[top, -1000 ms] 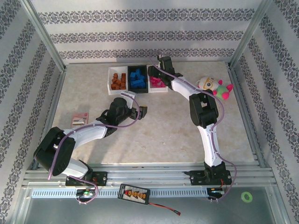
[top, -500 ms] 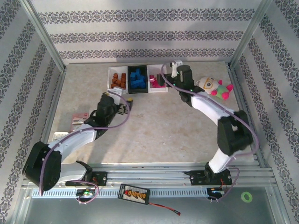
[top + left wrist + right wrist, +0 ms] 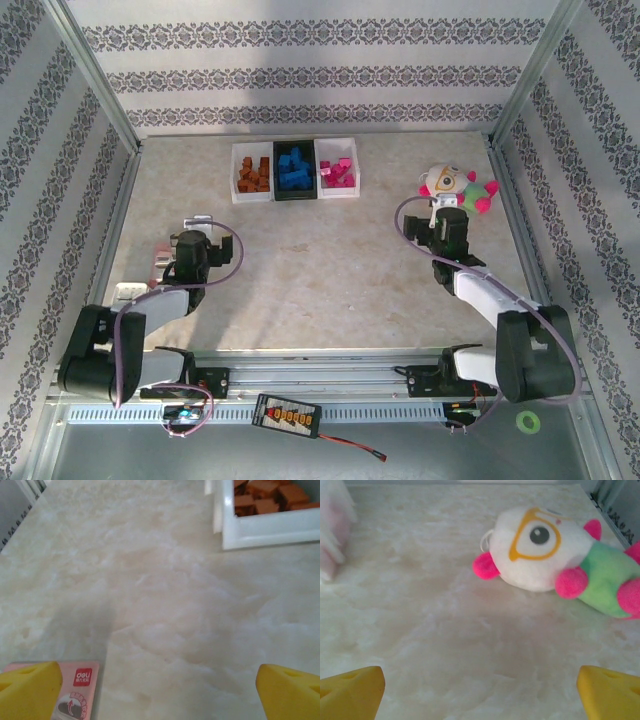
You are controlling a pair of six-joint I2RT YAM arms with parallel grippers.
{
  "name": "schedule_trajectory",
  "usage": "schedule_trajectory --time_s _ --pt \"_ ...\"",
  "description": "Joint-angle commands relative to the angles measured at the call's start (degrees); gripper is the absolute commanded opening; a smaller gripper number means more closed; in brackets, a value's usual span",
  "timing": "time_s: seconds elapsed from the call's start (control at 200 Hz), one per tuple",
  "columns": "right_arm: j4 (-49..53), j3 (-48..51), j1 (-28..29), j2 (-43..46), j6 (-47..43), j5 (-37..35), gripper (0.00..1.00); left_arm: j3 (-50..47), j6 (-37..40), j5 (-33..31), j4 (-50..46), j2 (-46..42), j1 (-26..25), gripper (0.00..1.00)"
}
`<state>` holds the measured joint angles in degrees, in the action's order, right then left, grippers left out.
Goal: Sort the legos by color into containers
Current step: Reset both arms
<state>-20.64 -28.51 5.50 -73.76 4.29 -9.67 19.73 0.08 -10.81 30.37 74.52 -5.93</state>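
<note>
Legos [image 3: 295, 170] lie sorted in three bins [image 3: 252, 197].
Bin row runs left-right; bricks too small to orient; packet [image 3: 80, 695] cut off; left gripper [image 3: 160, 687] and right gripper [image 3: 480, 690] wide.

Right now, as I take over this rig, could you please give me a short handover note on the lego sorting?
Left gripper: open, empty, low over the table beside the red-and-white packet.
Right gripper: open, empty, facing the plush toy.
Orange-brown legos lie in the left white bin, blue legos in the black bin, pink legos in the right white bin.
Done: every brick I can see is in a bin with its own colour.
Left: probably nothing; just check for strays hidden under the arms.
</note>
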Motion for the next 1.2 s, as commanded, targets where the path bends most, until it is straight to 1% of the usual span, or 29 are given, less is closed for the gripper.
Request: schedule_trajectory --time_s 0.0,0.025,0.06,0.08,0.115,0.165,0.19,0.215,0.3,0.335,0.39,0.43,0.654,0.734,0.794,0.839,0.994,1.099,1.194 --pt "-15.28 2.95 -1.85 -4.68 -0.84 -0.41 0.98 -0.31 1.31 4.75 16.43 4.14 2.53 0.99" --pt "-17.27 2.83 -2.00 -5.85 -0.50 -1.25 0.98 -0.18 1.01 5.18 18.37 5.55 3.06 0.99" --pt "-16.45 2.03 -2.24 -6.38 -1.03 -1.51 0.98 0.44 0.13 6.85 20.73 8.04 4.10 0.99" --pt "-15.88 1.67 -2.32 -6.24 -1.93 -0.96 0.98 1.22 -0.22 8.09 20.38 9.30 4.92 0.99" --pt "-18.97 2.13 -2.78 -7.53 -2.14 -0.24 0.98 2.47 -0.83 9.34 19.13 11.18 5.68 0.99" --pt "-19.55 1.99 -3.42 -9.45 -1.69 1.10 0.98 3.10 -0.48 10.90 21.21 14.61 5.94 0.99" --pt "-21.49 2.64 -3.62 -10.69 -1.60 1.75 0.98 3.12 -0.35 11.19 22.16 16.02 5.93 0.99" --pt "-26.04 3.46 -3.65 -11.72 -1.74 2.06 0.98 2.34 -0.14 11.36 25.14 17.16 5.98 0.99" --pt "-26.11 4.67 -4.00 -11.11 -1.79 3.94 0.98 1.95 -1.52 10.79 24.45 16.42 6.55 0.99" --pt "-28.35 5.39 -4.08 -11.97 -1.75 4.09 0.98 1.74 -1.23 10.59 25.83 16.89 6.55 0.99" --pt "-32.55 6.76 -4.09 -13.48 -1.75 3.90 0.98 2.06 -1.43 10.55 24.30 16.48 6.55 0.99" --pt "-34.61 7.40 -4.10 -13.97 -1.64 3.46 0.98 1.78 -1.24 10.53 25.52 16.76 6.55 0.99" --pt "-33.60 7.24 -4.09 -13.61 -1.77 3.36 0.98 1.68 -0.95 10.23 25.54 16.71 6.34 0.99" --pt "-33.66 7.24 -4.03 -13.67 -1.76 3.35 0.98 1.20 0.28 13.23 26.37 16.65 6.20 0.99" --pt "-33.72 7.24 -4.05 -13.63 -1.75 3.42 0.98 1.59 1.66 17.10 25.52 16.62 6.20 0.99" --pt "-33.67 7.24 -4.00 -13.65 -1.77 3.43 0.98 1.71 1.72 17.50 25.04 16.57 6.20 0.99" --pt "-33.67 7.24 -4.00 -13.68 -1.75 3.39 0.98 1.81 1.68 17.42 25.03 16.63 6.20 0.99" --pt "-33.77 7.24 -3.96 -13.52 -1.79 3.43 0.98 2.24 0.95 15.04 24.34 16.67 6.20 0.99" --pt "-33.76 7.25 -4.00 -13.55 -1.83 3.42 0.98 2.16 0.89 14.94 24.46 16.71 6.21 0.99"
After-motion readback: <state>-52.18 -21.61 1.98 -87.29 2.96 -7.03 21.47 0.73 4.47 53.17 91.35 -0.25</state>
